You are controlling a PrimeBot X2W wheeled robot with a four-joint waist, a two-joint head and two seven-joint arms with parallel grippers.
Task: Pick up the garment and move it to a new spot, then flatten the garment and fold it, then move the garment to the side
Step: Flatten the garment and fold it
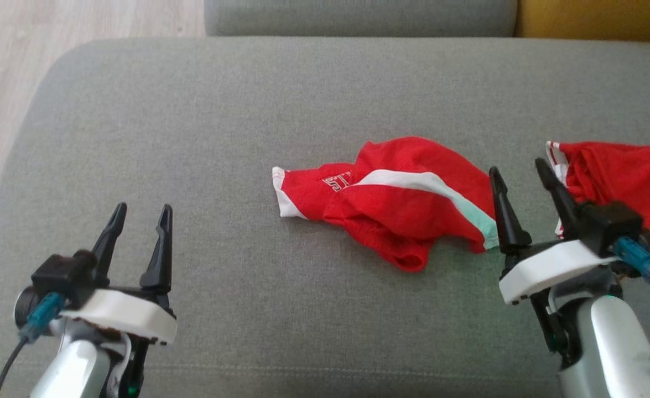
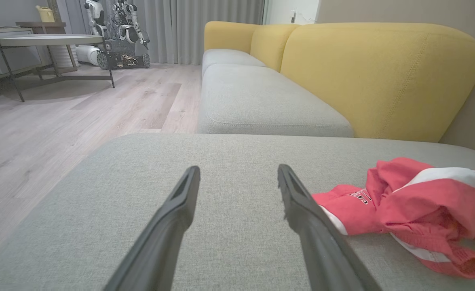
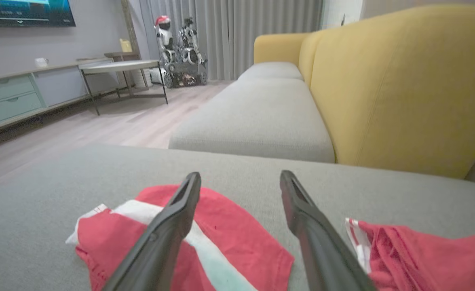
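Note:
A crumpled red garment (image 1: 396,202) with a white and mint stripe and white lettering lies in the middle of the grey cushion (image 1: 247,110). It also shows in the left wrist view (image 2: 415,202) and under my right fingers in the right wrist view (image 3: 229,238). My right gripper (image 1: 516,166) stands open just right of the garment's striped end, nothing between its fingers. Far to the left of the garment, near the front edge, my left gripper (image 1: 143,208) is open and empty, over bare cushion (image 2: 238,169).
A second red garment (image 1: 623,177) lies bunched at the cushion's right edge, just right of my right gripper (image 3: 240,173). Behind are another grey seat (image 3: 257,117) and yellow backrests (image 2: 378,76). Wooden floor (image 1: 4,66) lies to the left, with a table (image 2: 47,40) beyond.

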